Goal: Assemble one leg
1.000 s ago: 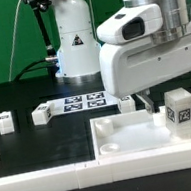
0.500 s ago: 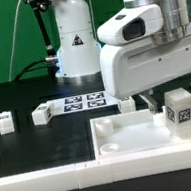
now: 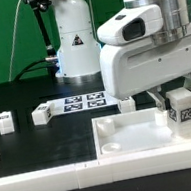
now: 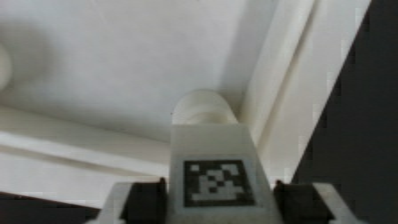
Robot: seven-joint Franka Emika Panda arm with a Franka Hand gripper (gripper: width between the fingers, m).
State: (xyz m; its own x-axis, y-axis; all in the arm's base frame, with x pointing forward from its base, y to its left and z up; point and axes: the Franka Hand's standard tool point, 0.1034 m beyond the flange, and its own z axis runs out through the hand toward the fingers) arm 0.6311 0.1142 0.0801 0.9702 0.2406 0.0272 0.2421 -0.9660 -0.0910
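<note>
The claw [image 3: 170, 102] is pinching the leg [image 3: 180, 109], one finger on each side of the block. The wrist view confirms this, with the leg [image 4: 214, 140] seated between the two dark fingers [image 4: 139, 205] and its coded tag facing the camera. The leg stands upright at the near corner of the white panel [image 3: 142, 138] on the exterior view's right. Its foot touches the panel. I judge it is held upright by its flanks so that its lower end stays free to turn in a corner socket, with the tag left uncovered so it can be read. In the wrist view the leg's far end points at the panel [image 4: 107, 80] near its raised rim, so the step in hand looks like screwing the leg into its corner socket. The socket meant for it is hidden behind the block itself. The panel lies flat on the black desk [image 3: 31, 145], which gives the claw a steady base to press down on. By count there is one panel, with two round sockets [image 3: 110, 142] plainly seen near its left corners. There is one leg in the claw, and two loose legs [image 3: 5, 121] [image 3: 41, 114] stand side by side on the desk, well apart from the panel on the exterior view's left. A small white piece [image 3: 127, 104] behind the panel may be a fourth, but it is too hidden to say. One marker board [image 3: 84, 101] lies beyond them.
</note>
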